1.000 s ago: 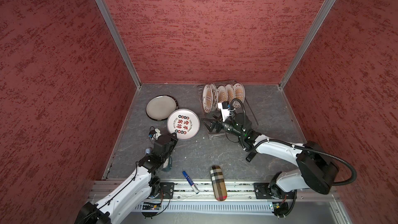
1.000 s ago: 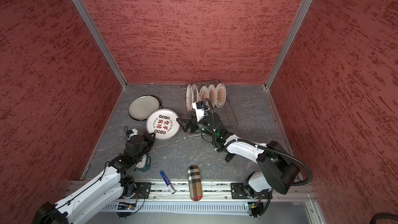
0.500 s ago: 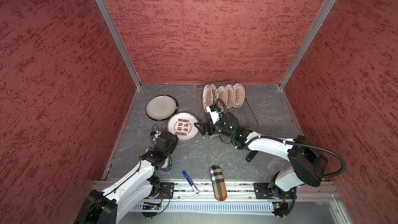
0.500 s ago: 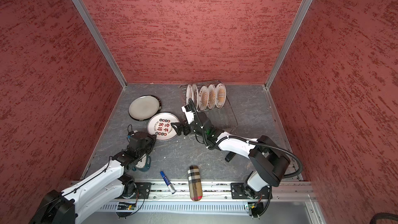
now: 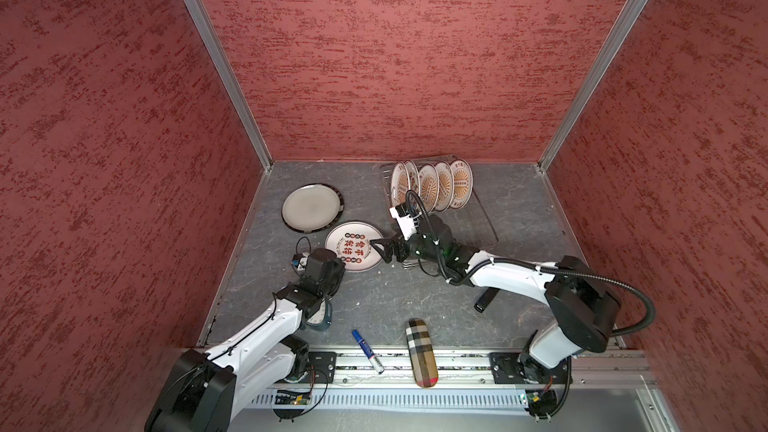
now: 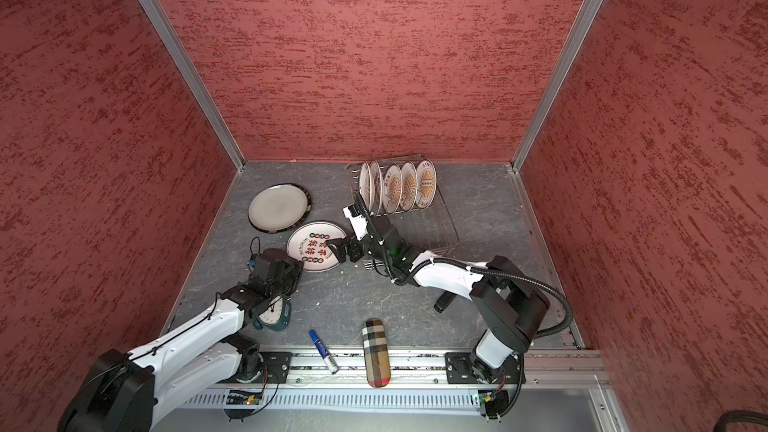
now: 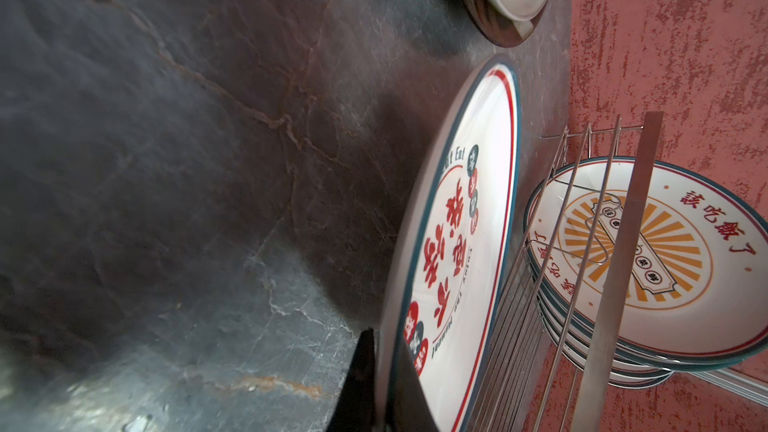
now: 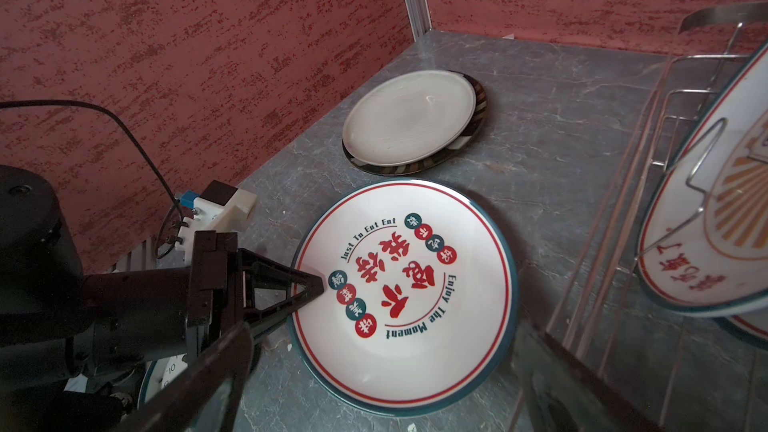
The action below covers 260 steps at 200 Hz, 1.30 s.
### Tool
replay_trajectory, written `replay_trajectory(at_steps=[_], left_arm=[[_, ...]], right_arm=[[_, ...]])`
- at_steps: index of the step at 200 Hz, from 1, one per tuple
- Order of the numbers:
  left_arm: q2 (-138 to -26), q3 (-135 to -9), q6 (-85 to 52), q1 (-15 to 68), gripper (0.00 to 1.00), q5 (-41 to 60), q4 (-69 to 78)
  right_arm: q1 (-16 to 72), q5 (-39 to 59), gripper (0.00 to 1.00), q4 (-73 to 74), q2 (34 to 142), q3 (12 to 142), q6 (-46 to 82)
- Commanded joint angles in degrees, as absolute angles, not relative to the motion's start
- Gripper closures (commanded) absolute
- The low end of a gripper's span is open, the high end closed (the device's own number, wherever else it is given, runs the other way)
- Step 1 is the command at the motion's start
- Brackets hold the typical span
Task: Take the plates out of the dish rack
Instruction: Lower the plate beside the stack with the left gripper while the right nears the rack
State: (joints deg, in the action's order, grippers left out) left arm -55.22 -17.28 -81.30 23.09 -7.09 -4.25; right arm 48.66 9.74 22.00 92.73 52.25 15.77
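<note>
Lettered plate (image 5: 352, 243), rim pinched by left end effector (image 8: 318, 286), right end effector (image 5: 379, 251) agape alongside

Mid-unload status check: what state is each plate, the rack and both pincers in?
character plate: out of the rack, on the table, rim pinched.
grey plate: flat on the table.
sunburst plates: upright in the dish rack.
left pincer: shut on the character plate.
right pincer: open, empty.

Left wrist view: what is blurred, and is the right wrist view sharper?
Left wrist view: the near tabletop and left gripper are soft, the racked sunburst plate is sharp. Right wrist view: the character plate is crisp, but the right gripper is out of focus.
</note>
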Motion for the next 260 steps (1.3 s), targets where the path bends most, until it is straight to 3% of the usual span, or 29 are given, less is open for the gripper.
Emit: replay_trajectory(at_steps=[1,62,102,164,199,260], left_arm=[[-55.8,-18.69,-82.62,22.93,1.0,-6.22,-1.34],[-59.46,-20.59,-83.1,22.59,0.95,-5.4,-2.4],[-62.89,-20.23,-85.19,22.37,0.82,-5.11,-0.79],[-67.29,-21.48,-85.95,22.15,0.72,-3.78,1.62],[-67.32,-23.09,-86.28,23.47,0.7,-7.77,-1.73],[-68.29,-22.29,-87.93,23.37,0.58,-8.66,-1.38]], right_arm=[[49.04,9.23,0.01,20.96,93.43,55.05,14.41],[49.31,11.77,0.01,18.56,95.8,57.23,13.4],[49.39,10.41,0.01,18.19,95.71,56.98,13.18],[49.39,9.52,0.01,16.48,96.15,58.53,12.49],[49.44,9.87,0.01,16.23,96.03,58.71,11.78],[49.39,10.15,0.01,16.52,96.68,58.62,11.68]])
